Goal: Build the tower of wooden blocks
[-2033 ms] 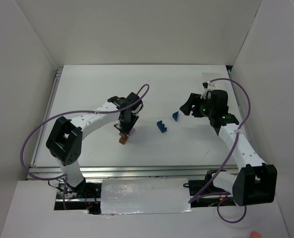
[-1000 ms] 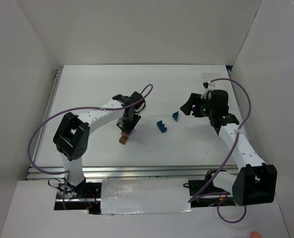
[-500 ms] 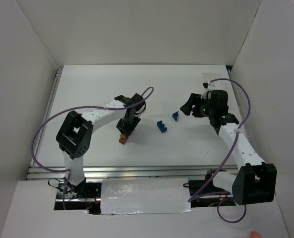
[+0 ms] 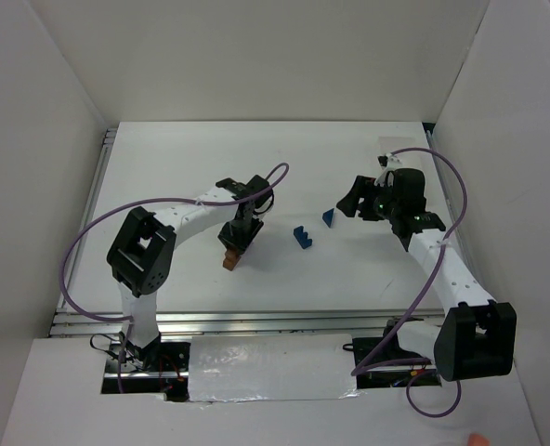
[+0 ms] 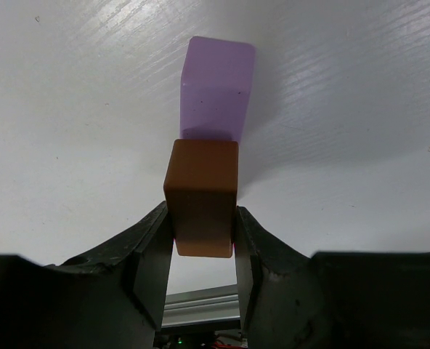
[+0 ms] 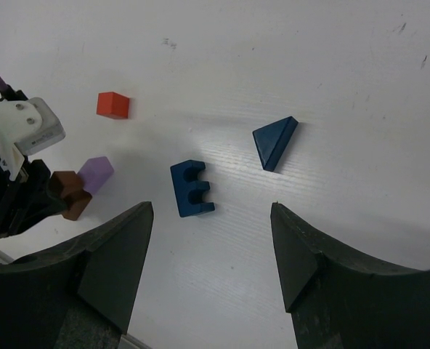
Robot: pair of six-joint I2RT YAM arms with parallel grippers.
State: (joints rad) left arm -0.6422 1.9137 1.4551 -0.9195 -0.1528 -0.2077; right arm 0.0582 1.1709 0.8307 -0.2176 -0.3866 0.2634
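Left gripper (image 5: 202,222) is closed partway on a small brown-orange wooden block (image 5: 202,193), clamped by its sides, left of the notched dark-blue wooden block (image 6: 192,189) in the top view. A pale purple wooden block (image 5: 216,87) sits just beside the held one; contact unconfirmed. Right gripper (image 6: 211,211) stands wide and empty, right of the notched block, near a blue wooden wedge (image 6: 274,142).
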